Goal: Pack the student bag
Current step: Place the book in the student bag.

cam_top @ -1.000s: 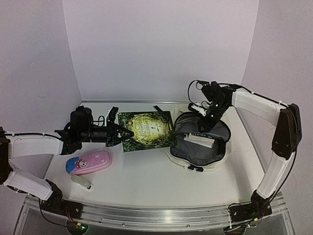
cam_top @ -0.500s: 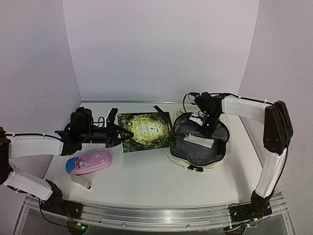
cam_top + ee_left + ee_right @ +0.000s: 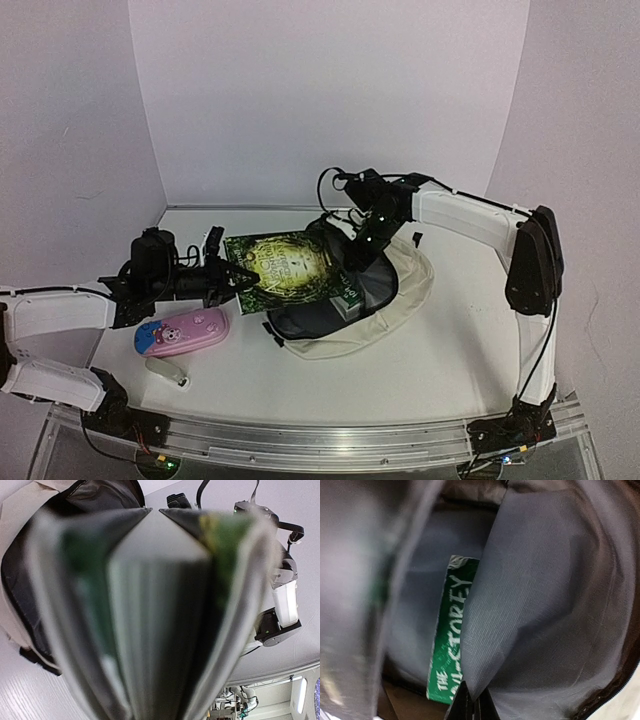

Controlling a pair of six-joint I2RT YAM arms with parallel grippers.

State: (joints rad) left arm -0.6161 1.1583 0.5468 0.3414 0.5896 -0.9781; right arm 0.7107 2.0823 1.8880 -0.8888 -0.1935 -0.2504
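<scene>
At the rim of the student bag (image 3: 400,300), right hand (image 3: 360,252) pinches it; left hand (image 3: 228,280) clamps book (image 3: 282,265).

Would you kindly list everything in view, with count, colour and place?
student bag: one, cream with grey lining, centre-right, mouth open.
large book: one, dark green, left of the bag's mouth.
second book: one, green spine, white lettering, inside the bag.
pencil case: one, pink, near left.
small object: one, whitish, nearer than the pencil case; unidentifiable.
table: one, white.
left hand: one, black, shut on the large book.
right hand: one, black, shut on the bag's lining.
</scene>
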